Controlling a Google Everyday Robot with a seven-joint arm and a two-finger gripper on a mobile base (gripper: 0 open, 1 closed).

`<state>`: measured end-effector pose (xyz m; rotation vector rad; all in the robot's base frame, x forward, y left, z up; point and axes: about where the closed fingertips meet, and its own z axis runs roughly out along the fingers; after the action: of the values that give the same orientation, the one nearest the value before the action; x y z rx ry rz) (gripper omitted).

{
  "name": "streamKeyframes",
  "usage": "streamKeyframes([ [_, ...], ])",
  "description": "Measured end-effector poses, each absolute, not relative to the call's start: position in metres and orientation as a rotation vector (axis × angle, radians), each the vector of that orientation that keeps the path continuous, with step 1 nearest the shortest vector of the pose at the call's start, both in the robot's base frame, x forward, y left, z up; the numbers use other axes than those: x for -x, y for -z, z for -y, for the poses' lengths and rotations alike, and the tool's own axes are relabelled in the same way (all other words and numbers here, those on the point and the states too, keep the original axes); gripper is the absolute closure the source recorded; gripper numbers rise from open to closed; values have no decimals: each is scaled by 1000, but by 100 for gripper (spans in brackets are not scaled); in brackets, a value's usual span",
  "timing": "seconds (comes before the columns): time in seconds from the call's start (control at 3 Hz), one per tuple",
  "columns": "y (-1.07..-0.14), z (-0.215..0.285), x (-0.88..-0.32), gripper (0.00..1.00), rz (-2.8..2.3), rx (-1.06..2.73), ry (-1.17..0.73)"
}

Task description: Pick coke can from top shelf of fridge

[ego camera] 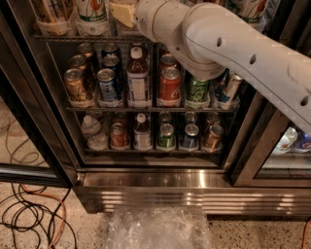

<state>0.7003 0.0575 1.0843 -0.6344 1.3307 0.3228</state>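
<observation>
The coke can [169, 85], red with a silver lid, stands upright in the fridge [146, 177]. It sits in the front row of a wire shelf [121, 110] with white cup trays, between a white-labelled bottle [138, 80] and a green can [198, 91]. A second red can [167, 61] stands right behind it. A higher wire shelf [68, 38] runs along the top of the view. My gripper [122, 12] is at that higher shelf's level, up and left of the coke can and apart from it. My white arm [228, 46] crosses from the right and hides the cans behind it.
A blue can [106, 85] and gold cans [77, 85] stand left of the bottle. A lower shelf [146, 151] holds more cans and bottles. The ribbed steel base panel [194, 199] is below. Clear plastic wrap [155, 228] and cables [34, 219] lie on the floor.
</observation>
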Motion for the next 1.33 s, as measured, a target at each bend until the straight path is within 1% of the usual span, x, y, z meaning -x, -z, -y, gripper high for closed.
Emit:
streamKeyframes([
  [0.33,-1103,-52,-704,100,-1286,602,-327],
  [0.67,-1113,-62,-696,100,-1276,630,-362],
  [1.33,-1113,-58,-688,100,-1281,624,-352],
])
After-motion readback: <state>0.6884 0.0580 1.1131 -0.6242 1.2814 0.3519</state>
